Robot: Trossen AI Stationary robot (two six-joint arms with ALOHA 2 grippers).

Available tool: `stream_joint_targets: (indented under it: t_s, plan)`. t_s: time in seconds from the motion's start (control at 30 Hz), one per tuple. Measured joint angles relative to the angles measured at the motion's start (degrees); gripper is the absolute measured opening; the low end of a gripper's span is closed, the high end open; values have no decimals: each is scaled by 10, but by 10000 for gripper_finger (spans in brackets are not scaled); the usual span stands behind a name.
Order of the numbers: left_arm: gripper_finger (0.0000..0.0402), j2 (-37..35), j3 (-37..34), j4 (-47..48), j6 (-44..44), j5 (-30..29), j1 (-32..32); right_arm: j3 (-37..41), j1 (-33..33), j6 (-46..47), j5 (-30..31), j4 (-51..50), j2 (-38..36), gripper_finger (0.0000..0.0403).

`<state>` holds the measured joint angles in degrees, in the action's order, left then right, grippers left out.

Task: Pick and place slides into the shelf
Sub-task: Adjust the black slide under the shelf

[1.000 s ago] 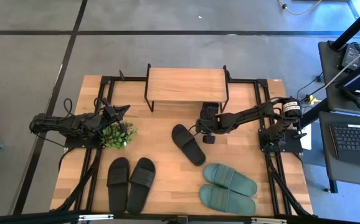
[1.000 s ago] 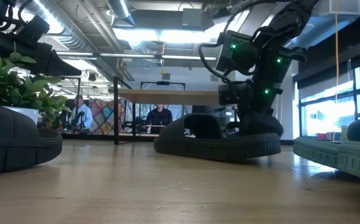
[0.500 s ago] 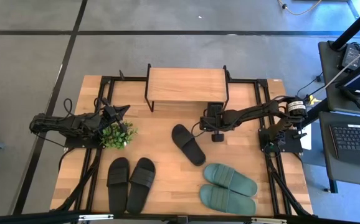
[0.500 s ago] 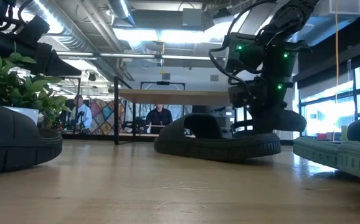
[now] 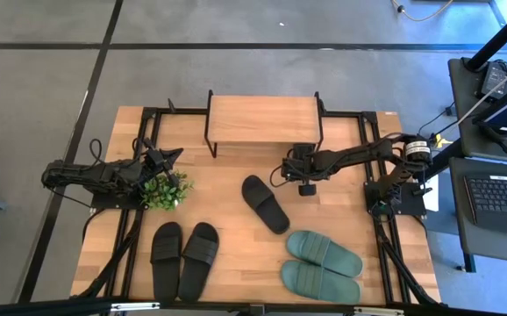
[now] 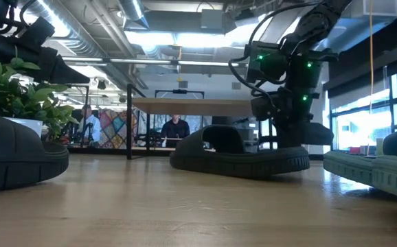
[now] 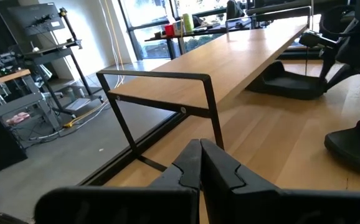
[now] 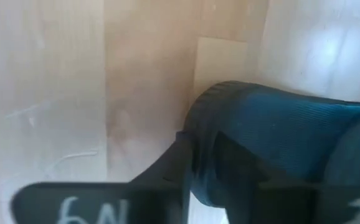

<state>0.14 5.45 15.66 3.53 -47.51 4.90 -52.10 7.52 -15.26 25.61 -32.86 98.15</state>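
My right gripper (image 5: 300,168) is at the shelf's right front corner, slightly open and opening at a black slide (image 6: 301,134) that lies partly under the shelf (image 5: 262,120). The light plank top stands on thin black legs. A second black slide (image 5: 265,204) lies sole-down mid-table. A black pair (image 5: 183,259) lies at the near left and a green ribbed pair (image 5: 322,265) at the near right. My left gripper (image 7: 200,163) is shut and waits at the table's left, above the plant (image 5: 164,190). My right gripper comes at the black slide from above and from the table's right. In the right wrist view the slide's rounded ribbed end (image 8: 273,143) sits against one finger (image 8: 170,171). The gripper body hides whether any part is between the fingers. The slide sits low and about level under the gripper.
The shelf's black right front leg (image 5: 317,145) stands close beside the right gripper. The potted plant (image 6: 13,89) is under the left arm. Bare wood lies between the centre slide and the black pair. People show in the room beyond the table (image 6: 176,130).
My right gripper has moved toward the table's right edge and a little toward the far edge, closer to the shelf's right front leg. The black slide has not moved with it. The left arm and the other slides have stayed put.
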Motion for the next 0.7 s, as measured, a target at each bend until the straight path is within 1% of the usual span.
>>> stream_joint_targets:
  t_s: [0.1,0.2,0.47,0.7]
  plan:
    - [0,0,0,0,0,0,0,0,0,-1,2,1,0,93]
    - [0,0,0,0,0,0,0,0,0,-1,2,-2,0,105]
    - [0,0,0,0,0,0,0,0,-2,-2,3,1,0,118]
    - [0,0,0,0,0,0,0,-9,-14,-1,5,-6,0,121]
